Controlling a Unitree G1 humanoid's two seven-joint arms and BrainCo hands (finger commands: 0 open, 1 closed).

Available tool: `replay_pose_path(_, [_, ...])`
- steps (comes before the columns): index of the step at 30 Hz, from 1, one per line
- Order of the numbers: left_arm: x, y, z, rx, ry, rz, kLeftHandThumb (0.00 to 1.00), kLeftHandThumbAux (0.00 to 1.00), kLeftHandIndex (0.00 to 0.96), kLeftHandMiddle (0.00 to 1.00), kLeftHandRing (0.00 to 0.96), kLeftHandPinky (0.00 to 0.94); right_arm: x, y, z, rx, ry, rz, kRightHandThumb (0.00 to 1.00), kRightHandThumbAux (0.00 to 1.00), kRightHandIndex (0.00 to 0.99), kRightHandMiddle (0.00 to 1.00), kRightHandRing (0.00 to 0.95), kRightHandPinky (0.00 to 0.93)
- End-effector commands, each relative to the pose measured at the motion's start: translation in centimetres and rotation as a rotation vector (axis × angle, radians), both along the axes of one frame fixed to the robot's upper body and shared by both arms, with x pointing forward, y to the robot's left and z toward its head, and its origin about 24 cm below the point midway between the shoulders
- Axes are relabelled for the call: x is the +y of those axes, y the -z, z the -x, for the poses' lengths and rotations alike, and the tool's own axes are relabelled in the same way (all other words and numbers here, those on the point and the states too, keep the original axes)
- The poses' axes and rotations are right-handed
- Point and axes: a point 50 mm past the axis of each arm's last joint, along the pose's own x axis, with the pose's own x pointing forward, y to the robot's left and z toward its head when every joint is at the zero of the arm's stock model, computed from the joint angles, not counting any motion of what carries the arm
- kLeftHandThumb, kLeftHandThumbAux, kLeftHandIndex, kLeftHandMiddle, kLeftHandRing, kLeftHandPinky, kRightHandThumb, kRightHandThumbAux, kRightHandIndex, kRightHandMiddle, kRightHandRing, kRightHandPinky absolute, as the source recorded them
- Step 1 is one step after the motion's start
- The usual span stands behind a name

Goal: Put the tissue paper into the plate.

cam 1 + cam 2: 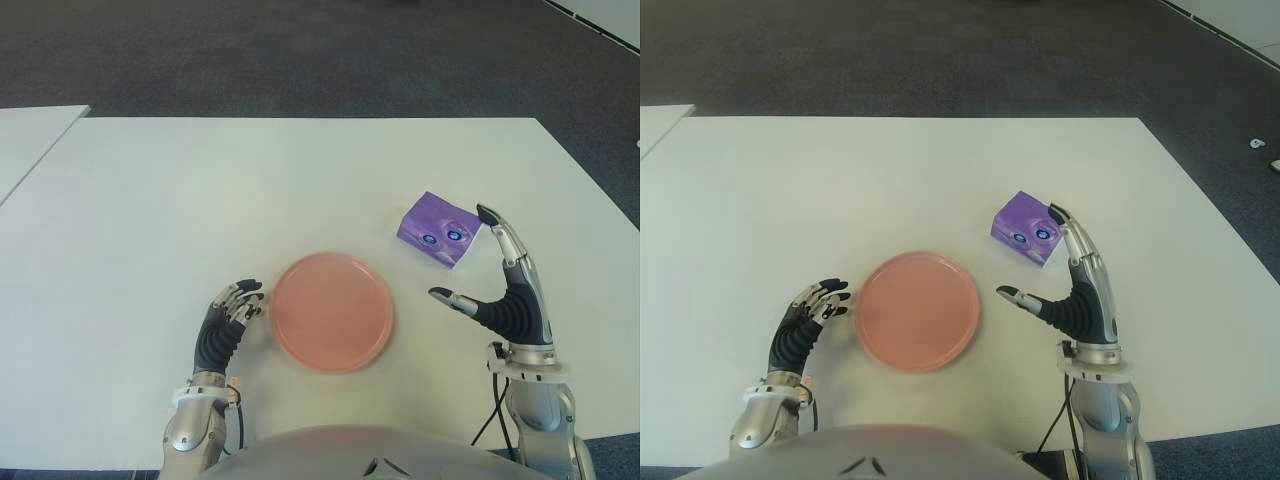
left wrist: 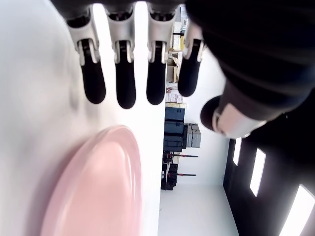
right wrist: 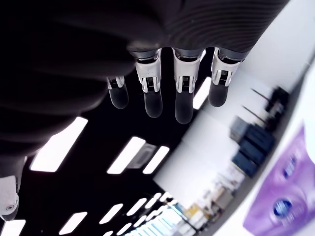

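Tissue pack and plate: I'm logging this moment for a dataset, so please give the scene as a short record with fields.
surface: white table
tissue pack: purple tissue pack, on the table, to the right of and beyond the plate, not in it
plate: pink plate, nothing on it, near the table's front edge
right hand: right hand, open, fingers extended, fingertips beside the pack's right edge, holding nothing
left hand: left hand, fingers relaxed, beside the plate's left rim
task state: pack not yet grasped

Even overhead light, soft faint shadows.
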Motion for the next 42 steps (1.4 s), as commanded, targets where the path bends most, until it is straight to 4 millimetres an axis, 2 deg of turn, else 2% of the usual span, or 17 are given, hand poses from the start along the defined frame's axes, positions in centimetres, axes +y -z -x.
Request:
replay_pose_path(1, [-0.4, 0.4, 0.0, 0.031, 0.008, 0.002, 0.252, 0.616, 0.273, 0.281, 0.307, 0.342, 0.0, -0.2, -0.1, 0.002, 0.061, 0.166, 0.368, 0.455, 0.068, 0.098, 0.079, 0.045])
replay_pose_path(11, [-0.5, 0.2, -0.2, 0.033, 0.011, -0.005, 0.242, 0.605, 0.260, 0.274, 0.297, 0.336, -0.4, -1.5, -2.5, 0.073, 0.128, 0.364, 0.362, 0.411, 0.086, 0.088, 0.060, 0.056])
replay_pose_path(17, [-0.5, 0.2, -0.3, 0.026, 0.022, -0.004, 0.236, 0.607, 0.254, 0.280, 0.305, 0.344, -0.7, -1.8, -4.9, 0.137, 0.139, 0.410, 0.367, 0.397, 0.082, 0.077, 0.042, 0.047])
replay_pose_path(24, [-0.6, 0.1, -0.4, 0.023, 0.021, 0.002, 0.243, 0.614, 0.256, 0.284, 0.311, 0.347, -1.0, -1.6, -6.9, 0.186, 0.141, 0.434, 0.386, 0.398, 0.076, 0.067, 0.033, 0.058])
replay_pose_path(33, [-0.6, 0.1, -0.4, 0.013, 0.027, -0.007, 0.244, 0.614, 0.256, 0.286, 0.314, 0.348, -1.1, -1.2, -8.1, 0.209, 0.138, 0.434, 0.397, 0.402, 0.062, 0.049, 0.017, 0.037])
replay_pose_path(42, [-0.5, 0.0, -0.3, 0.012, 0.034, -0.016, 0.238, 0.599, 0.246, 0.273, 0.298, 0.333, -1.6, 0.2, -10.2, 0.248, 0.164, 0.415, 0.397, 0.404, 0.050, 0.037, 0.011, 0.050])
